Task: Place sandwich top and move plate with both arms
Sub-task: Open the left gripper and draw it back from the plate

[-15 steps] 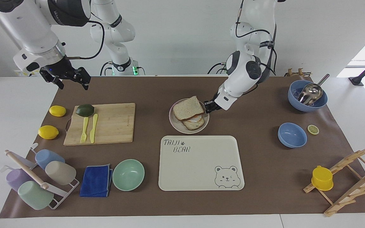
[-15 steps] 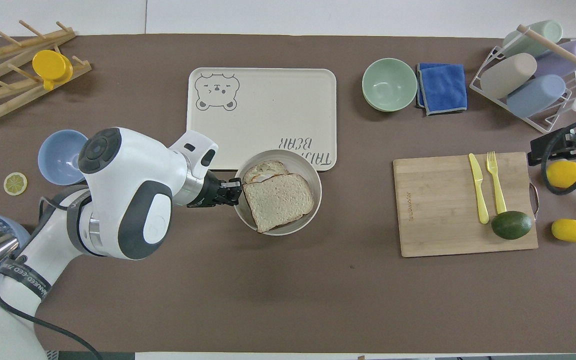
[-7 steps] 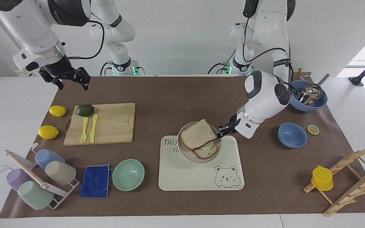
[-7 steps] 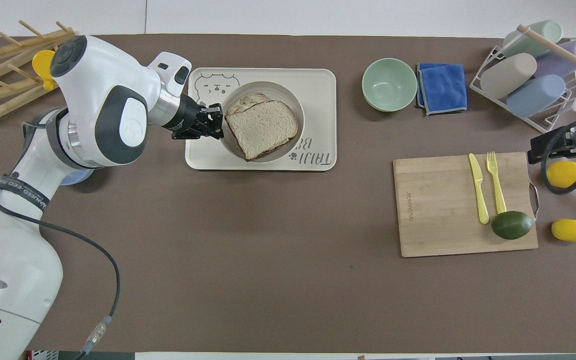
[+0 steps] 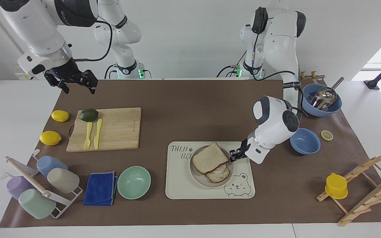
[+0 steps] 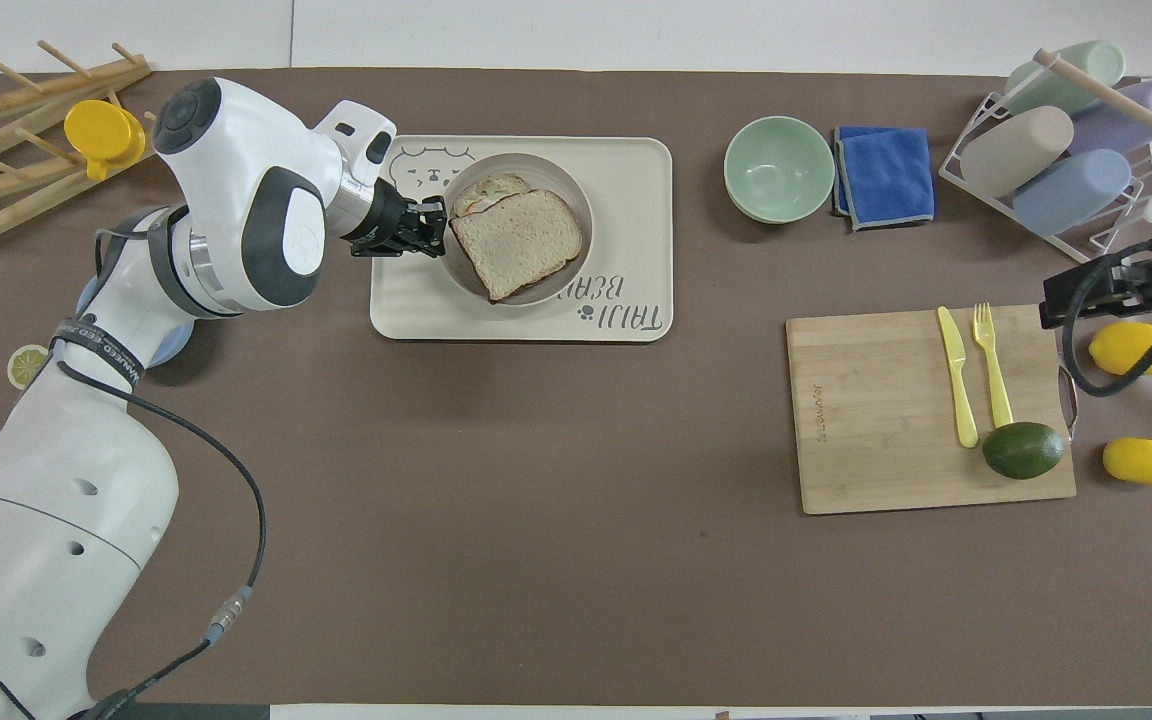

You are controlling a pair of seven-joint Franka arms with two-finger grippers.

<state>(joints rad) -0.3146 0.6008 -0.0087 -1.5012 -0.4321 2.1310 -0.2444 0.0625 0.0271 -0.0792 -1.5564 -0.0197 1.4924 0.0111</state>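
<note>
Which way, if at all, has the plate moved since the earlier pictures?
Yes: the plate, gripped by the left gripper, moved away from the robots onto the bear tray.

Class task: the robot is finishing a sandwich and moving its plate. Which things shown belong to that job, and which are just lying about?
In the job: sandwich top, plate, left gripper shut on the plate's rim, bear tray under it.

Lying about: green bowl, blue cloth, cutting board, lemons.

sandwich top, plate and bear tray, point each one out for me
sandwich top [image 5: 209, 157], facing view, middle of the bread's upper face
plate [image 6: 577, 200], overhead view, bare rim beside the bread
bear tray [image 5: 184, 186], facing view, bare corner toward the mint-green bowl
</note>
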